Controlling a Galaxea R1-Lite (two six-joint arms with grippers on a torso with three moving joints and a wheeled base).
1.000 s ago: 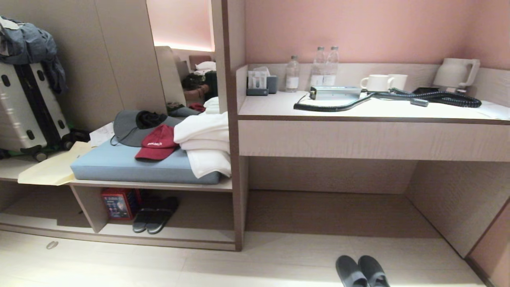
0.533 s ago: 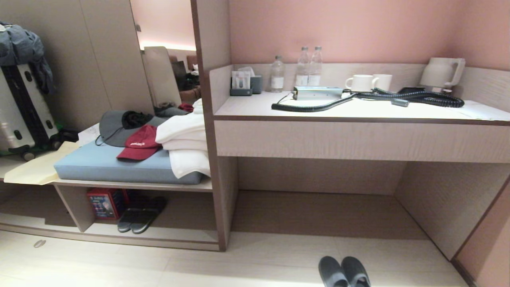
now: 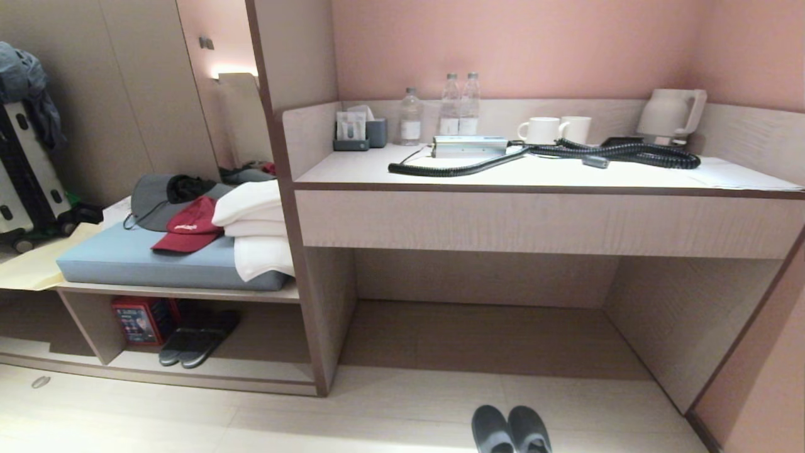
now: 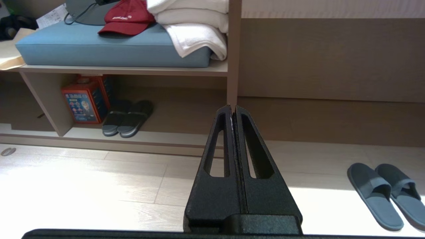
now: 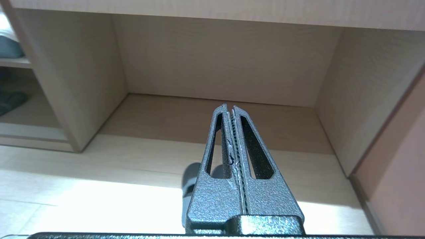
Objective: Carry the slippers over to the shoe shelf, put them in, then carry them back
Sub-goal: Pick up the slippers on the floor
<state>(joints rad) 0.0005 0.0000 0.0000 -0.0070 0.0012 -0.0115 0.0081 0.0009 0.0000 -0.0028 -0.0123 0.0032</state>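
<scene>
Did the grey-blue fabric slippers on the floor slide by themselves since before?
No. The grey-blue slippers keep their spot before the wide desk recess; everything shifted left together, so the camera moved.

Pink wall (image 3: 503,44) – pale floor (image 3: 377,421) (wood-grain desk (image 3: 547,220)).

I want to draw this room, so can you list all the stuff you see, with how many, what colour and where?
slippers: two, grey-blue, floor before the desk
shelf: one, beige, low on the left
black slippers: two, in the shelf
boxes: two, red, in the shelf
cushion: one, blue, above the shelf
cap: one, red, on cushion
hat: one, grey, behind cap
towels: stack, white, on cushion
suitcase: one, silver, far left
bottles: three, clear, on desk
mugs: two, white, on desk
kettle: one, white, on desk
hose: one, black, on desk
left pincer: shut, empty
right pincer: shut, empty
</scene>
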